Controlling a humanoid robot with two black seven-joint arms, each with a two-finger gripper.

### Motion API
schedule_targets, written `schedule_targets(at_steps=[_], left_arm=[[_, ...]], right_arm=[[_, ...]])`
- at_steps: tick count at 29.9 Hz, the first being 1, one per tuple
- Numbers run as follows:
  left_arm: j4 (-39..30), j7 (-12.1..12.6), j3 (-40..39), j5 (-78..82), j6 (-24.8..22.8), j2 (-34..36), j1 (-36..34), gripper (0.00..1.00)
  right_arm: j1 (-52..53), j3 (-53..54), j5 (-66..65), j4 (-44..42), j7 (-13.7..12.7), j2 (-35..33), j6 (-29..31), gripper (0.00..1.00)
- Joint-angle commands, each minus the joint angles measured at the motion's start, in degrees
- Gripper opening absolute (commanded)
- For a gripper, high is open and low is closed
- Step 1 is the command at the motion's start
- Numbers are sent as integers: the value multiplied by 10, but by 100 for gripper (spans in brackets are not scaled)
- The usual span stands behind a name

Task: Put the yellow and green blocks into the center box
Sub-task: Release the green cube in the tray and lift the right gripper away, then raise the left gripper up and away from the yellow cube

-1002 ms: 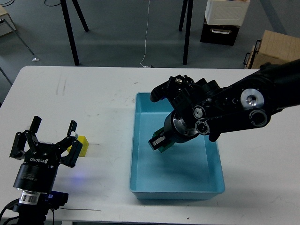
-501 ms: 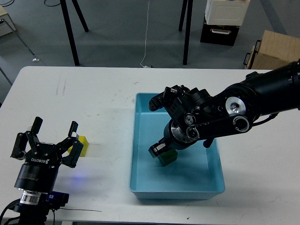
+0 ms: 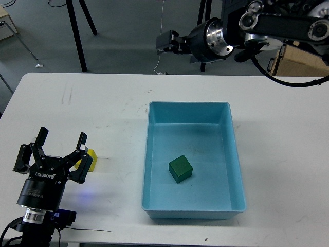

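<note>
Now green block (image 3: 180,169) sits loose on floor of box (image 3: 224,116), green half done. Yellow block (image 3: 88,159) on counter (image 3: 113,113), well left of box, just beyond left gripper (image 3: 57,148). Left fingers spread wide, empty, pointing up-frame toward block. Right gripper (image 3: 167,42) raised high above counter's far edge, arm horizontal; can't tell finger state. Next likely: left advances, straddles yellow, pinches, carries to box.

We see a smooth, matt plastic-looking blue box (image 3: 190,208). The white table (image 3: 103,108) looks matt and scuffed. Our right arm's wrist (image 3: 215,38) shines like polished metal.
</note>
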Motion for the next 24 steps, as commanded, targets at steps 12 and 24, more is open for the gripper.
schedule_targets(at_steps=[12, 24], left_arm=[[-1, 1, -1, 1, 0, 0, -5, 100], [-7, 1, -10, 0, 0, 0, -18, 100]], right_arm=[[-314, 598, 341, -185, 73, -138, 106, 96], [-772, 937, 507, -86, 119, -240, 112, 95]])
